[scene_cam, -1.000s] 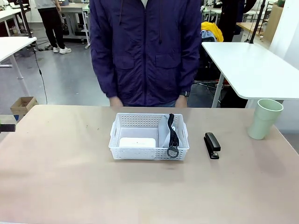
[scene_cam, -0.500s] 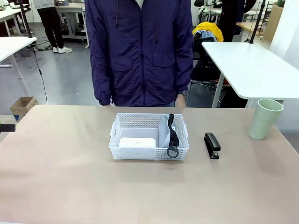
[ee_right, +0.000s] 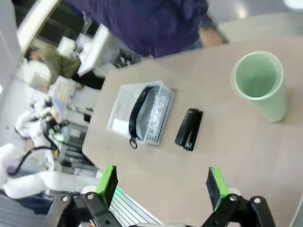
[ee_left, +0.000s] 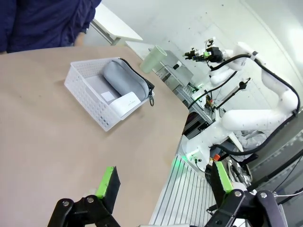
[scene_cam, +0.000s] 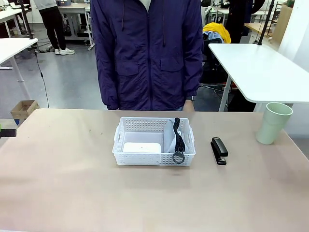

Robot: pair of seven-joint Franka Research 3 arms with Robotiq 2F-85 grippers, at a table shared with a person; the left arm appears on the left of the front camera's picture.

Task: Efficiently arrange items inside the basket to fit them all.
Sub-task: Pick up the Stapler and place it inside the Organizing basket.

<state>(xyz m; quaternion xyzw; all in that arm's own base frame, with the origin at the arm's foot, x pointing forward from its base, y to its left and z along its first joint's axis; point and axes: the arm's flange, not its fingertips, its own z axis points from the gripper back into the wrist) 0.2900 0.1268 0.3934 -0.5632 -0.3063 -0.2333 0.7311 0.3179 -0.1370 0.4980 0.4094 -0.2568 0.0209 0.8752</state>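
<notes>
The white lattice basket (scene_cam: pixel 153 126) stands mid-table in the front view. Inside it a white rounded box (scene_cam: pixel 142 147) lies at the near left, and the grey pouch (scene_cam: pixel 170 137) stands on edge along the right wall, its black strap and ring (scene_cam: pixel 178 157) draped over the front rim. A black stapler (scene_cam: pixel 218 150) lies on the table right of the basket. The pale green cup (scene_cam: pixel 273 123) stands upright at the far right. My left gripper (ee_left: pixel 163 177) is open, well back from the basket (ee_left: pixel 97 101). My right gripper (ee_right: pixel 161 182) is open, short of the stapler (ee_right: pixel 188 129) and cup (ee_right: pixel 260 85).
A person in a dark blue jacket (scene_cam: pixel 148 53) stands at the far edge behind the basket, hands down by the table edge. The tan tabletop (scene_cam: pixel 72 183) spreads wide left of and in front of the basket. White tables (scene_cam: pixel 256 67) stand behind.
The person has shifted slightly and straightened behind the table. The basket, the stapler and the cup have not moved.
</notes>
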